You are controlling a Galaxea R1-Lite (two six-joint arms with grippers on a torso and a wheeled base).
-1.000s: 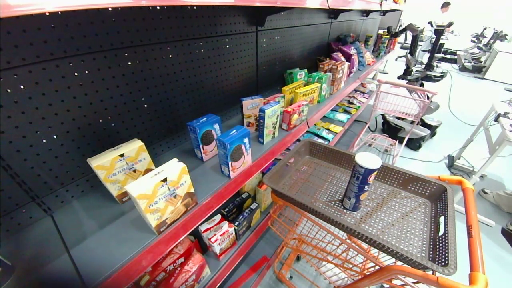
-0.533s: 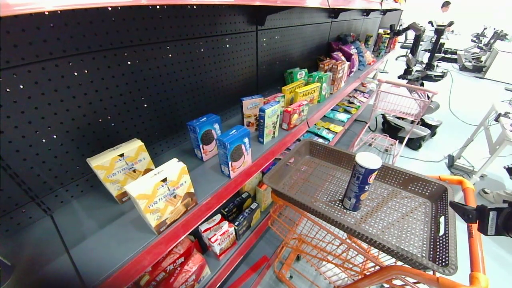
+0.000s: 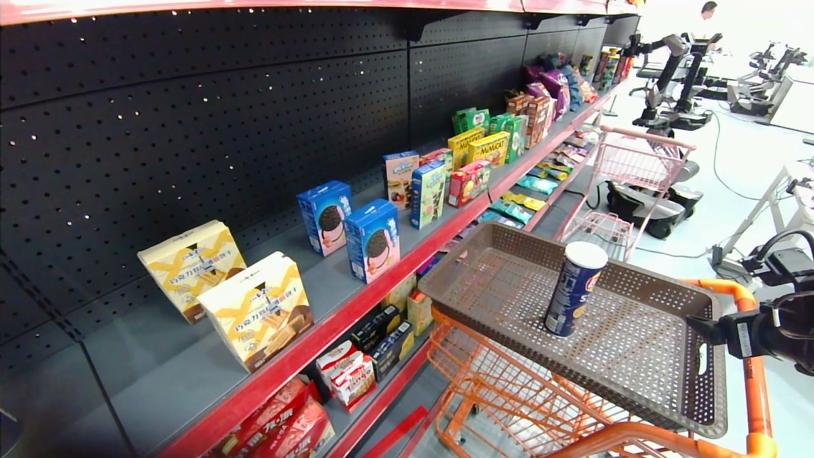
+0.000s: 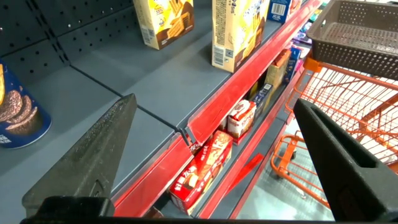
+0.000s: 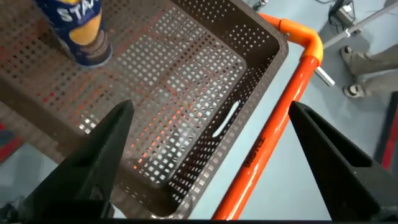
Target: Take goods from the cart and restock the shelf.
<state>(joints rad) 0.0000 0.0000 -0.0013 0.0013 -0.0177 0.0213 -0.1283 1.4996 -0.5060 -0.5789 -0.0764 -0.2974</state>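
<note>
A dark blue chips can [image 3: 575,289] with a white lid stands upright in the brown perforated basket [image 3: 642,375] on top of the orange cart [image 3: 750,381]. My right gripper [image 3: 703,329] hangs at the basket's right end, clear of the can. In the right wrist view it [image 5: 221,155] is open over the basket wall [image 5: 249,68], with the can [image 5: 74,28] farther off. My left gripper [image 4: 211,168] is open above the grey shelf board [image 4: 137,87] and its red front edge. The shelf [image 3: 331,286] holds yellow wafer boxes [image 3: 257,308] and blue cookie boxes [image 3: 373,240].
A blue canister [image 4: 18,106] stands on the shelf near my left gripper. Lower shelves carry red and black packs [image 3: 356,369]. Beyond the orange cart are a pink cart [image 3: 636,165], another robot and white table legs [image 3: 757,229].
My right arm has come in from the right edge and moved left to the basket's right end. The can and shelf goods have not moved.
</note>
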